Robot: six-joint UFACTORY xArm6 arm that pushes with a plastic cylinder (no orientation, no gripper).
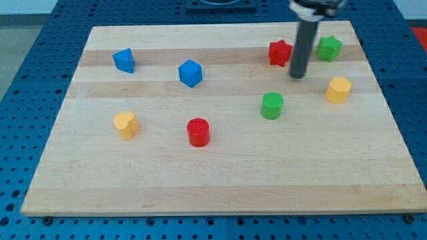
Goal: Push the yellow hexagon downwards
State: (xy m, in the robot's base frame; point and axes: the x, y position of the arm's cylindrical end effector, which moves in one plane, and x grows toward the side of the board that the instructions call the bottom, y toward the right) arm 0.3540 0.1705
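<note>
A: Start at my tip (297, 75) — where is it placed?

B: The dark rod's lower end is seen on the pale wooden board (220, 180), upper right area, just right of the red star-shaped block (280, 53) and lower-left of the green star-shaped block (329, 48). No jaws are fitted, so nothing can be said to be released or clenched; nothing is gripped, and no block is seen touched.

A: And the target?

B: The yellow hexagonal block (338, 89) is found near the board's right edge, to the view's right of my tip and slightly lower. A clear gap is seen between the two.

A: So the key relation?

B: The block lies right and a little below, but a downward push is wanted. Contact would probably have to be made on the block's top face, so my tip is judged to need shifting rightward until it stands above the hexagon, between it and the green star. The green star could be nudged on the way.

A: Anything below the hexagon?

B: Bare board is seen beneath it. The green cylindrical block (271, 105) sits well left of that line. Push not yet begun.
</note>
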